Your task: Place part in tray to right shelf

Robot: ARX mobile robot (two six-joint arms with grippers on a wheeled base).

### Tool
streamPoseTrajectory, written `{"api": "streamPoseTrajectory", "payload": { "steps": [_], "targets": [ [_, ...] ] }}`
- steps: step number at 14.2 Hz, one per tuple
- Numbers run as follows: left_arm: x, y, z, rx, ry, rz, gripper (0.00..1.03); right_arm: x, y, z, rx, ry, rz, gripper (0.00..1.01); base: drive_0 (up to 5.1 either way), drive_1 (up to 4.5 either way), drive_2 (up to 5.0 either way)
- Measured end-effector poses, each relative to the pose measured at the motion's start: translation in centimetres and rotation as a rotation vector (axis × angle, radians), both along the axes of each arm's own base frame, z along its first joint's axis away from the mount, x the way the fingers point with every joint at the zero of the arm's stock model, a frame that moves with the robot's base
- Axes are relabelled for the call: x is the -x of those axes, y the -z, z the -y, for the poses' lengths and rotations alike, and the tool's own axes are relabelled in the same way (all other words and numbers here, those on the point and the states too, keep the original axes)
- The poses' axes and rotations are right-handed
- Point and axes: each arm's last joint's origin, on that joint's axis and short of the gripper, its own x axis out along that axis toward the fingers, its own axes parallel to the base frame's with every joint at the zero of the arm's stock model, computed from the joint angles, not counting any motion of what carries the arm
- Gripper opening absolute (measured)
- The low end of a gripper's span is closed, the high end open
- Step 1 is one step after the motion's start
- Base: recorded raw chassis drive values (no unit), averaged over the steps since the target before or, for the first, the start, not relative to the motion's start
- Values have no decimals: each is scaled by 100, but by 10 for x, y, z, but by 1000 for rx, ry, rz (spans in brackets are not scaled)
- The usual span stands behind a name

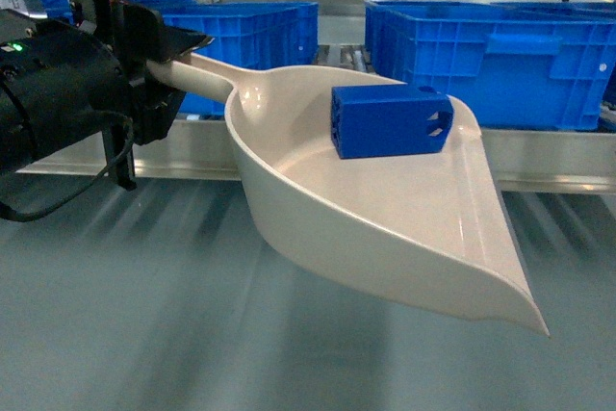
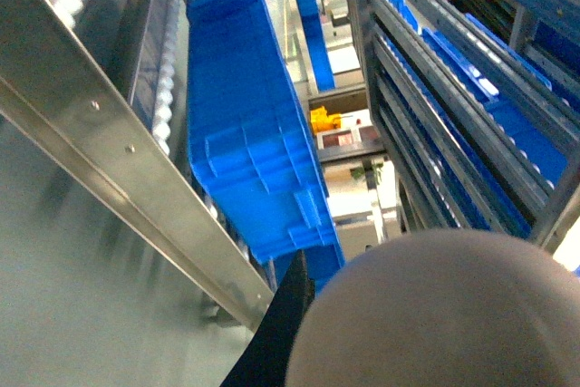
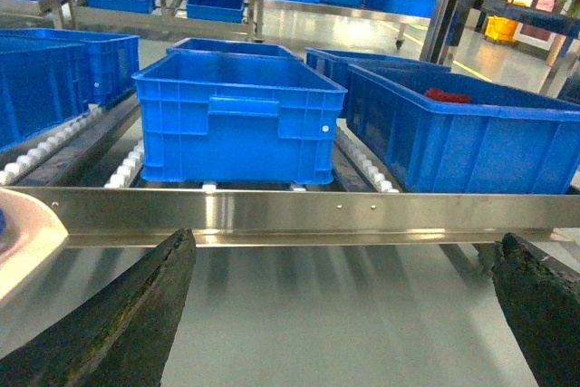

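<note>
The beige tray (image 1: 385, 228) hangs in the air in front of the right shelf (image 1: 553, 156), its wide lip pointing right and down. The small blue part (image 1: 390, 120) lies inside it near the back rim. My left gripper (image 1: 159, 69) is shut on the tray's handle at the left. In the left wrist view the tray (image 2: 444, 314) fills the lower right beside a black finger (image 2: 281, 333). My right gripper (image 3: 344, 265) stands open and empty before the shelf rail (image 3: 299, 215). The tray's edge (image 3: 23, 233) shows at the left of that view.
Large blue crates (image 1: 491, 55) sit on the roller lanes behind the rail. In the right wrist view one crate (image 3: 240, 120) stands straight ahead, and another (image 3: 462, 138) to the right holds something red (image 3: 449, 95). More racks with crates stand behind.
</note>
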Motion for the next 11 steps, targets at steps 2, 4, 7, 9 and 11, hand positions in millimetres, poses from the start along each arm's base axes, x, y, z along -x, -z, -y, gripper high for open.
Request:
{"api": "streamPoseTrajectory", "payload": {
  "steps": [2, 4, 7, 9, 11],
  "targets": [
    [0, 0, 1, 0, 7, 3, 12, 0, 0, 0, -1, 0, 4, 98, 38, 459, -384],
    [0, 0, 1, 0, 5, 3, 12, 0, 0, 0, 0, 0, 1, 98, 0, 428, -429],
    [0, 0, 1, -1, 5, -1, 12, -1, 1, 0, 1, 0, -5, 98, 0, 286, -286],
    [0, 0, 1, 0, 5, 2, 12, -1, 1, 0, 1, 0, -4, 98, 0, 0, 0],
    [0, 0, 1, 0, 5, 2, 12, -1, 1, 0, 1, 0, -4, 98, 0, 0, 0]
  ]
}}
